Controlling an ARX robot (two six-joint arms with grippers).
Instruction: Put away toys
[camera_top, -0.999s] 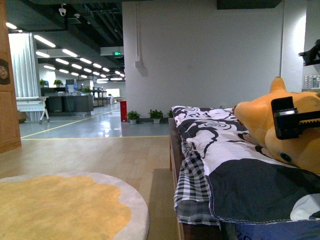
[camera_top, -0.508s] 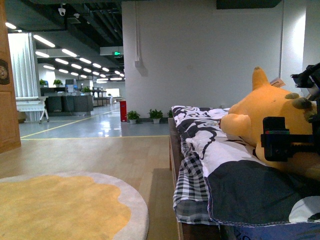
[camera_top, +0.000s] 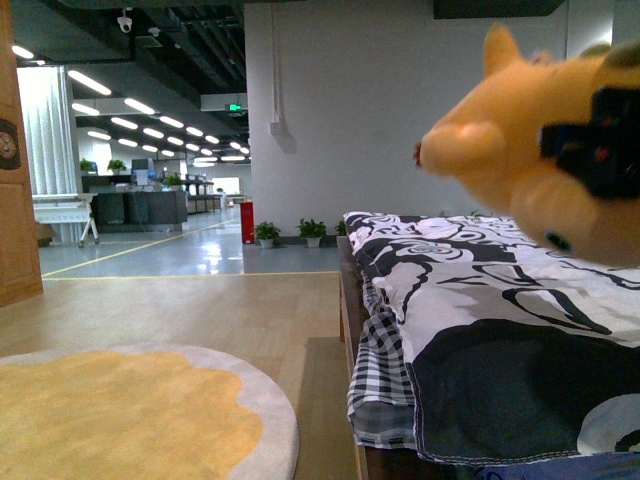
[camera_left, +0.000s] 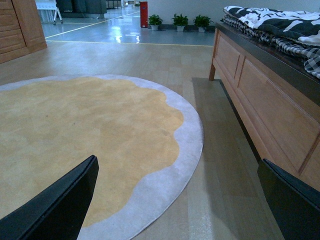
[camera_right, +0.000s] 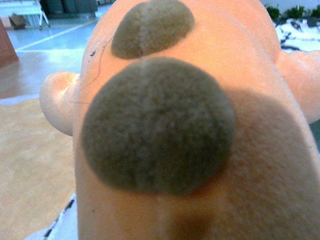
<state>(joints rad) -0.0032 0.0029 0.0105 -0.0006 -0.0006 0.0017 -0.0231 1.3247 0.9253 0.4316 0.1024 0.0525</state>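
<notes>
The orange-yellow plush toy (camera_top: 530, 140) hangs in the air above the bed at the right of the front view, with a pointed ear up and a dark eye low. My right gripper (camera_top: 605, 150) is shut on the plush toy; only a black blurred part of it shows. In the right wrist view the plush toy (camera_right: 240, 150) fills the picture, with two brown round patches, and hides the fingers. My left gripper (camera_left: 182, 200) is open and empty, low over the wooden floor beside the rug; its black fingers (camera_left: 60, 205) show at both sides.
A bed with a black-and-white patterned cover (camera_top: 470, 290) on a wooden frame (camera_left: 270, 100) stands at the right. A round yellow rug with a grey border (camera_top: 120, 410) lies on the wooden floor at the left. A wooden cabinet (camera_top: 15, 170) is far left. Potted plants (camera_top: 290, 232) stand by the far wall.
My right gripper has lifted the plush toy up off the bed cover and a little leftward; it now hangs clear above the bed.
</notes>
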